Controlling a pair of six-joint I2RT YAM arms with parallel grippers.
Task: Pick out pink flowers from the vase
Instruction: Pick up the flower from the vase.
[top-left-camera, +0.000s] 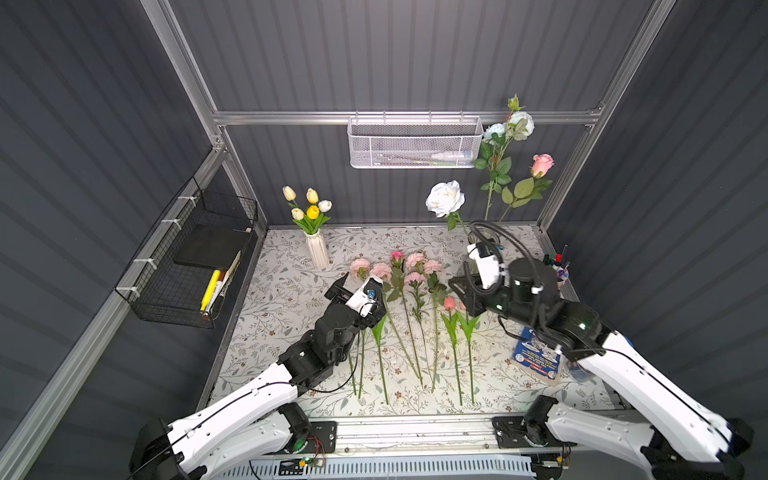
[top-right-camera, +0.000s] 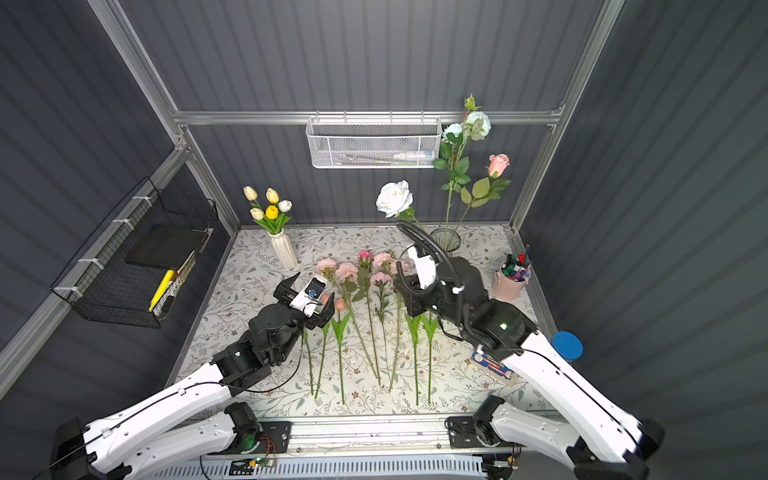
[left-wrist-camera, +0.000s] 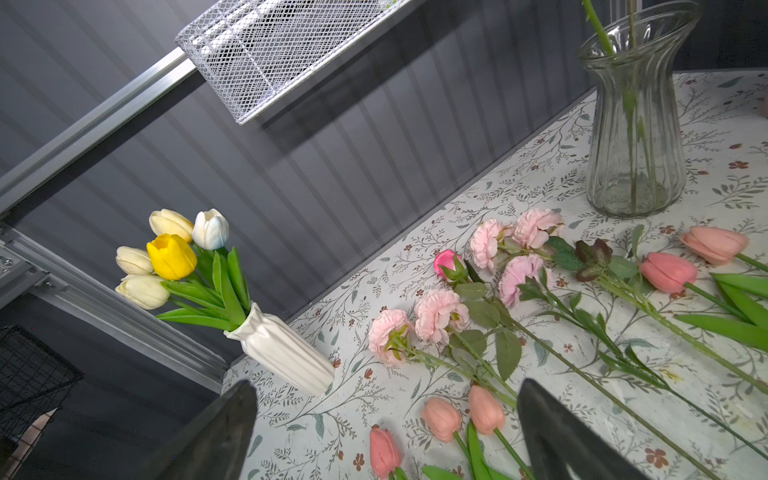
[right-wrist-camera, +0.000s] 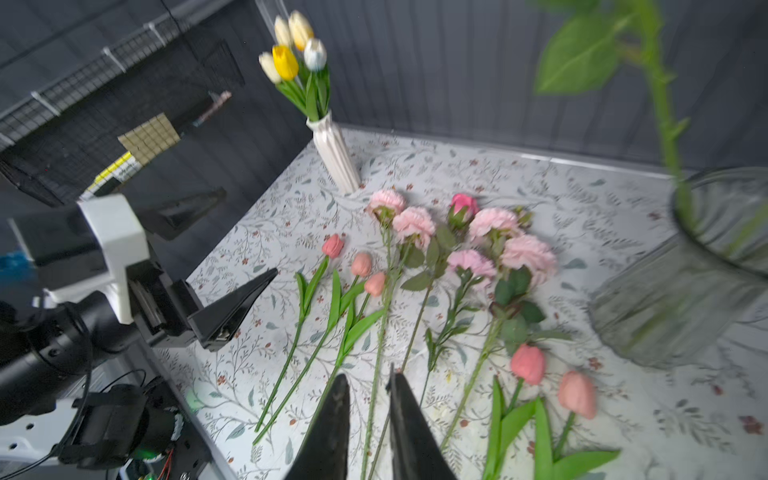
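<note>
Right wrist view: right tool (right-wrist-camera: 368, 375) nearly pinched yet empty, left tool (left-wrist-camera: 386, 388) spread wide, and tugging the last pink rose (top-left-camera: 542, 164) could tip the glass vase (left-wrist-camera: 636, 137) if leaves snag.

Bright table, dim walls, one blurred wrist view.
In both top views the pale floral-printed tabletop (top-left-camera: 291, 299) around the clear ribbed glass vase (top-right-camera: 444, 240) is evenly lit, with soft shadows; the dark grey corrugated walls (top-left-camera: 415, 54) behind it stay dull, and the aluminium frame posts (top-left-camera: 183, 62) splay outward at the edges. The left wrist view is sharp; the right wrist view is smeared, the vase especially.
</note>
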